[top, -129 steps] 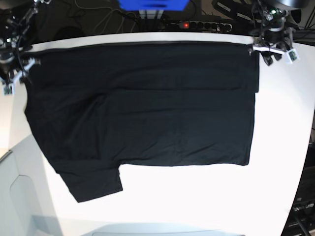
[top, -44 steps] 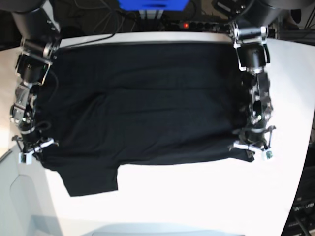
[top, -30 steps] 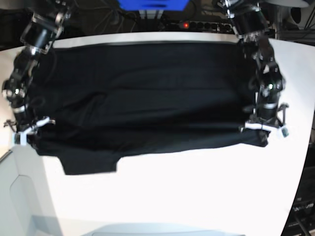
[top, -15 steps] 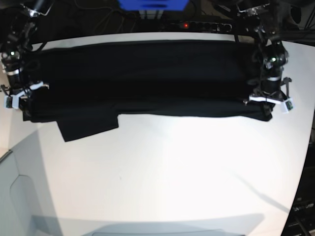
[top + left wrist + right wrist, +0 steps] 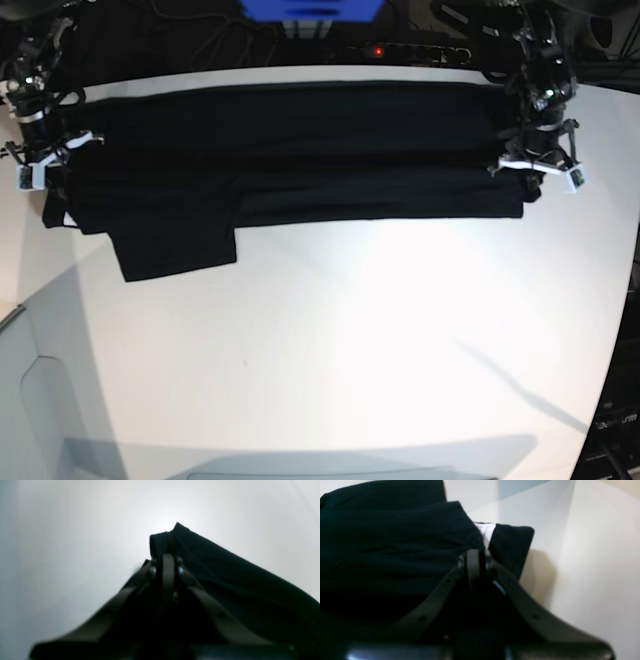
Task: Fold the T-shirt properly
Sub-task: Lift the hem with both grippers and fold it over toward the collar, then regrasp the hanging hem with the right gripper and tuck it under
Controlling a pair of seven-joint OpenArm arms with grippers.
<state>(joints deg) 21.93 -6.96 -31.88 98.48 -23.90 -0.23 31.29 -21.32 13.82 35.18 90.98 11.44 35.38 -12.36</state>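
beside the right gripper (image 5: pixel 476 555), clamped like the left gripper (image 5: pixel 168 562) on the t-shirt (image 5: pixel 290 150), a white tag (image 5: pixel 485 531) is unreadable

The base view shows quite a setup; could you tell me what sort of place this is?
Probably a robotics lab bench: a bare white table, a power strip with cables behind it, and the T-shirt laid out.

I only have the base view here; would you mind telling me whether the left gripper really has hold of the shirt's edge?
Observer: Yes. In the left wrist view the left gripper is shut on a bunched corner of the T-shirt.
Operator: And the right one?
Observer: The right gripper is likewise shut on cloth.
Operator: Anything else near it?
Observer: A small white tag peeks out just beyond its fingertips.
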